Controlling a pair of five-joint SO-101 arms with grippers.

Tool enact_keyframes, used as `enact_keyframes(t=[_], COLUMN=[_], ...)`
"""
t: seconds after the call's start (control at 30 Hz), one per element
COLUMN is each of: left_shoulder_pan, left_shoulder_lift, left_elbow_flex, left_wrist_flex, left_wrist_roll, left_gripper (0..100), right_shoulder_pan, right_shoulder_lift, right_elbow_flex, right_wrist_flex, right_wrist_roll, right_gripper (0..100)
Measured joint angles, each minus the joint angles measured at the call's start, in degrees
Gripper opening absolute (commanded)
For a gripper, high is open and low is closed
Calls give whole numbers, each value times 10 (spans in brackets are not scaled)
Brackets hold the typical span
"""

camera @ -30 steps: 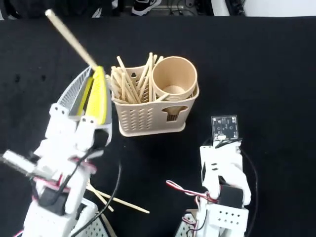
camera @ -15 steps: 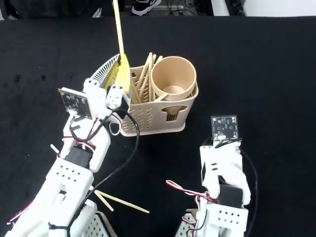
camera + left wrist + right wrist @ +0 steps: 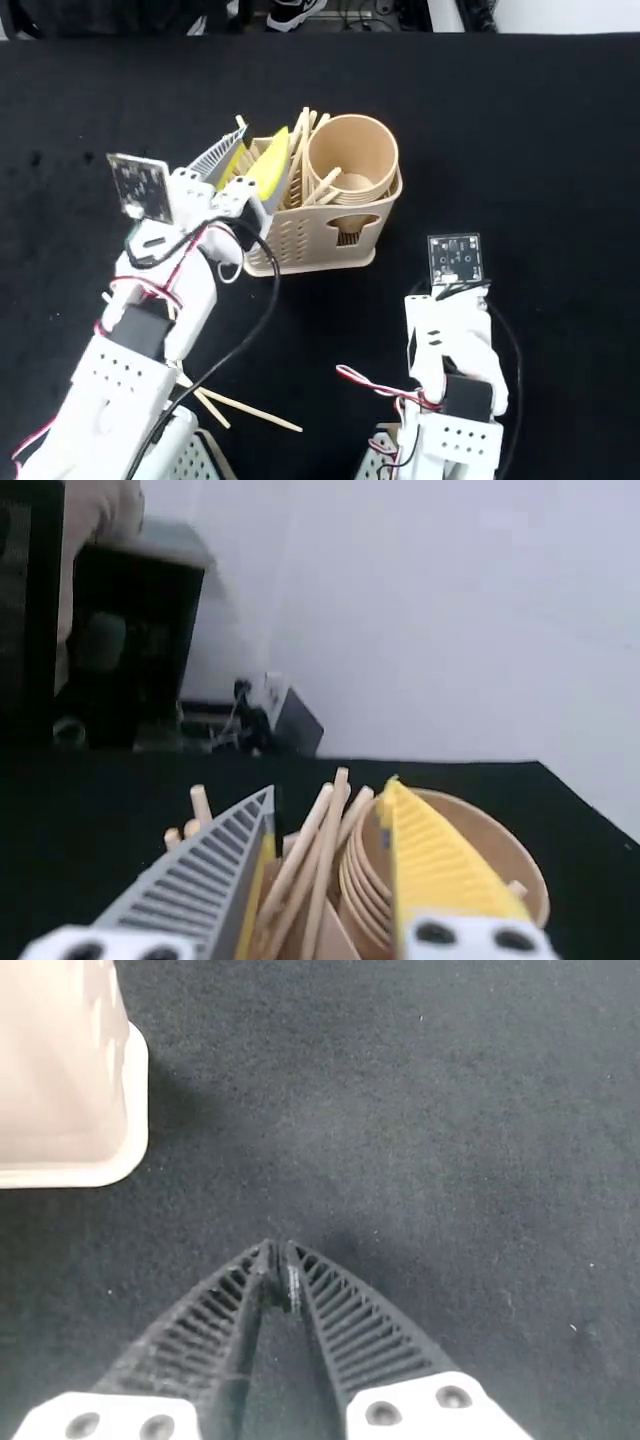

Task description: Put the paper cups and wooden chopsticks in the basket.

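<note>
A beige slotted basket stands mid-table. Its right compartment holds stacked paper cups; its left one holds several wooden chopsticks standing on end. My left gripper hovers over the left compartment, open, its yellow and grey fingers spread on either side of the chopstick tops, with the cups just beyond the yellow finger. Three loose chopsticks lie on the black cloth near the left arm's base. My right gripper is shut and empty, low over the cloth near a basket corner.
Black cloth covers the table, with free room to the right and behind the basket. The right arm sits folded in front of the basket. Room clutter shows beyond the far edge.
The left arm swung right, carrying a long chopstick over the basket. The chopstick has dropped in among the others and the gripper has opened. The right arm kept still.
</note>
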Motion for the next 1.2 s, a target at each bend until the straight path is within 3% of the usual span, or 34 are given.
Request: enact_keyframes(t=[0.1, 0.27, 0.43, 0.57, 0.83, 1.2], left_shoulder_pan=[-13, -110, -219, -283, -340, -356], left_shoulder_lift=[-15, 18, 152, 282, 502, 542], left_elbow_flex=[-68, -264, -427, -453, -382, -178], left_wrist_flex=[119, 363, 583, 679, 727, 573], left_wrist_roll=[8, 11, -8, -20, -21, -23], left_gripper=[191, 195, 195, 196, 196, 196], right_shoulder_pan=[0, 0, 0, 0, 0, 0], right_shoulder_lift=[0, 0, 0, 0, 0, 0], right_elbow_flex=[0, 0, 0, 0, 0, 0], right_wrist_flex=[0, 0, 0, 0, 0, 0], right_wrist_roll=[0, 0, 0, 0, 0, 0], right_gripper=[15, 15, 15, 15, 15, 15])
